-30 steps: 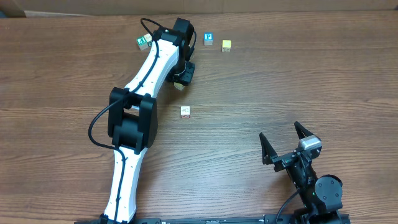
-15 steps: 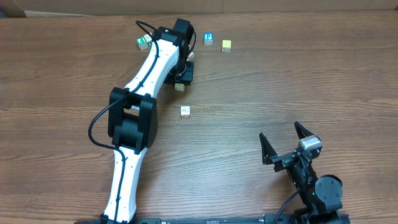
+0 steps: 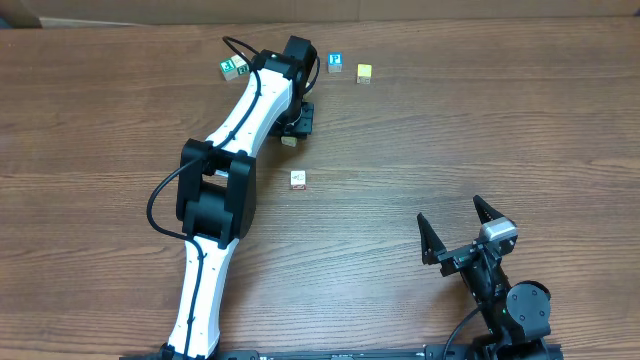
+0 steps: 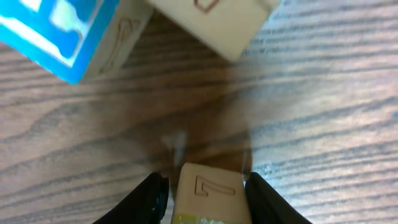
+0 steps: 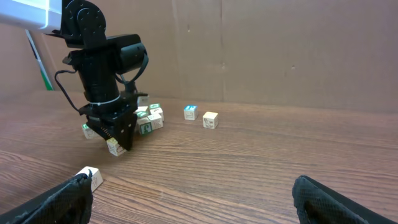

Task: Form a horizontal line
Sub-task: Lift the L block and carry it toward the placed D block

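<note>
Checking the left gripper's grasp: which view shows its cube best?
Left wrist: the cream cube sits close up between both fingers, carved face visible. Overhead shows only a small corner; right wrist shows it tiny and distant.

Loose jumble of teal-and-white cubes [image 3: 233,68] sits near my left gripper [image 3: 291,134] — beyond it, off to its left. Wooden table [image 3: 480,130] beneath it — cardboard wall [image 5: 280,50] behind.
</note>
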